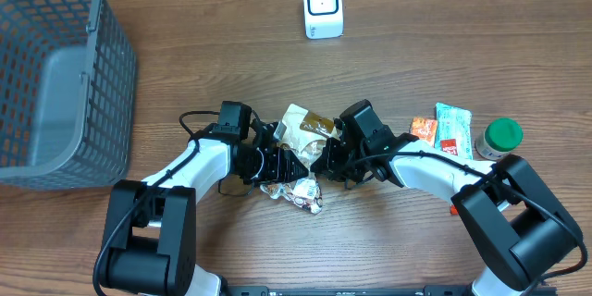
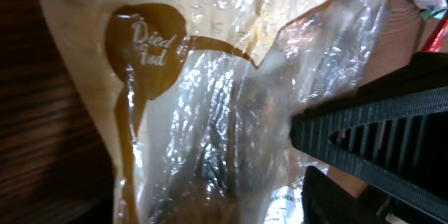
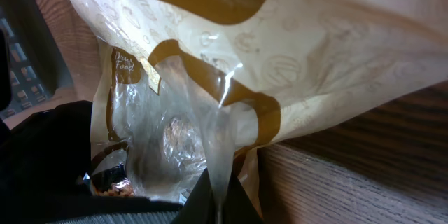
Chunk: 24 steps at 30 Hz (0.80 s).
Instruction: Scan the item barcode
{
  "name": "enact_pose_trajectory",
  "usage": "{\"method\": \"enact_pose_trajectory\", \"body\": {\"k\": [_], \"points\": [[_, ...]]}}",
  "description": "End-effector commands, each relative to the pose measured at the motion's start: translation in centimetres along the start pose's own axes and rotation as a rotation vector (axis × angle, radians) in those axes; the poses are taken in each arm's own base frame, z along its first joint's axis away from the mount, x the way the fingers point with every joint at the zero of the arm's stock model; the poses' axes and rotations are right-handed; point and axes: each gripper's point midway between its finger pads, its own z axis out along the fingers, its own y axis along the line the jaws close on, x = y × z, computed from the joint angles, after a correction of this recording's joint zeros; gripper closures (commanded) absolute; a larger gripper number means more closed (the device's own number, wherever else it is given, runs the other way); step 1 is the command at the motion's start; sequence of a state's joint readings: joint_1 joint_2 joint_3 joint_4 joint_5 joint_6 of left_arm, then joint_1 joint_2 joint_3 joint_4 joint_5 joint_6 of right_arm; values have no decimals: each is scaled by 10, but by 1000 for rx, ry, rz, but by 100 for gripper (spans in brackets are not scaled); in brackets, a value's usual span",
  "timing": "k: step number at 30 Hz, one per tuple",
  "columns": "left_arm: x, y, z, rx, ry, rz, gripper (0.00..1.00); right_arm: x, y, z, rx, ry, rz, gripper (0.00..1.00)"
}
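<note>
At centre, right tool (image 1: 323,159) clamps the crinkled bag (image 1: 303,129); left tool (image 1: 277,160) too hidden to tell.

The pouch (image 1: 303,128) is crinkly cream film with brown bands, a glossy clear window and a brown patch of white script; it sits creased and tilted at mid-table; the scanner (image 1: 323,6), a small white box, stands upright toward the far edge, well apart from it.

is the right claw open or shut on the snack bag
Shut on the snack bag: in the right wrist view the right claw pinches a fold of its clear film, with no gap showing.
</note>
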<state>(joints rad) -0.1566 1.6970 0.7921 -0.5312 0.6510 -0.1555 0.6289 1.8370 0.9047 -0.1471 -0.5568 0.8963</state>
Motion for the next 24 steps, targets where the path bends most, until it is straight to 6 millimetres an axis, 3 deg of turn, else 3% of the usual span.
{"method": "enact_pose_trajectory", "body": {"k": [1,9,11,13,15,18,24], "points": [[24,25,13,-85,73,-55,48,7,-2,4,-9,32,-7,96],[24,23,13,-73,73,-54,74,6,-3,4,-4,25,-9,94],[22,21,13,-65,71,-49,81,4,-6,4,13,10,-21,84],[19,20,11,-63,67,-51,85,1,-11,3,40,-9,-49,63],[16,19,7,-61,67,-60,90,-1,-17,3,68,-21,-47,49],[14,16,0,-51,80,-44,96,-5,-16,0,59,-24,-81,42],[9,8,-22,-30,118,10,96,-18,-1,-24,-59,7,-97,29]]}}
